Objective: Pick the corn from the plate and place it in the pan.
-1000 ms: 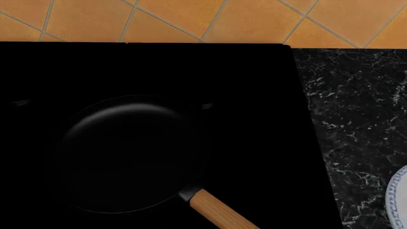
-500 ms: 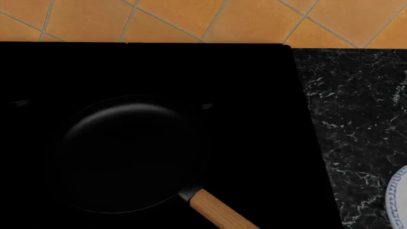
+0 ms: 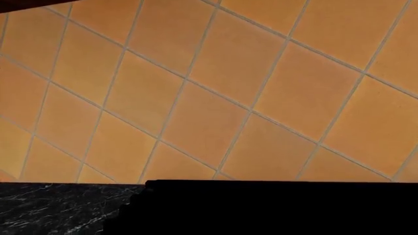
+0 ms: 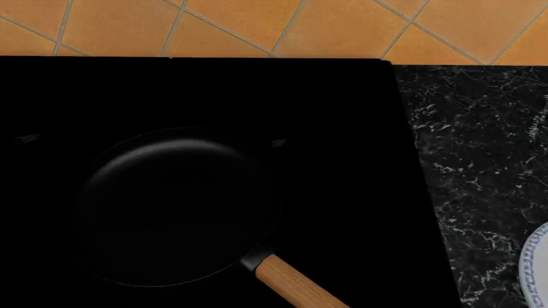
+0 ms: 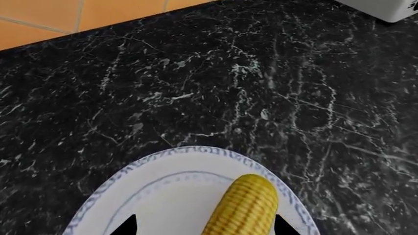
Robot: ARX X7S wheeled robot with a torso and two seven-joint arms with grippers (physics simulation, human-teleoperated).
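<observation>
The black pan [image 4: 171,205] sits on the dark cooktop in the head view, its wooden handle [image 4: 296,285] pointing toward the near right. Only the blue-rimmed edge of the plate [image 4: 535,263] shows at the far right of that view. In the right wrist view the yellow corn [image 5: 245,208] lies on the white plate [image 5: 163,196]. My right gripper [image 5: 205,227] is open, with one black fingertip [image 5: 127,226] on either side of the cob, apart from it. Neither arm appears in the head view. The left wrist view shows no fingers.
The black cooktop [image 4: 256,90] fills most of the head view, with black marble counter [image 4: 479,160] to its right and an orange tiled wall [image 4: 256,25] behind. A white object [image 5: 385,7] stands on the counter beyond the plate.
</observation>
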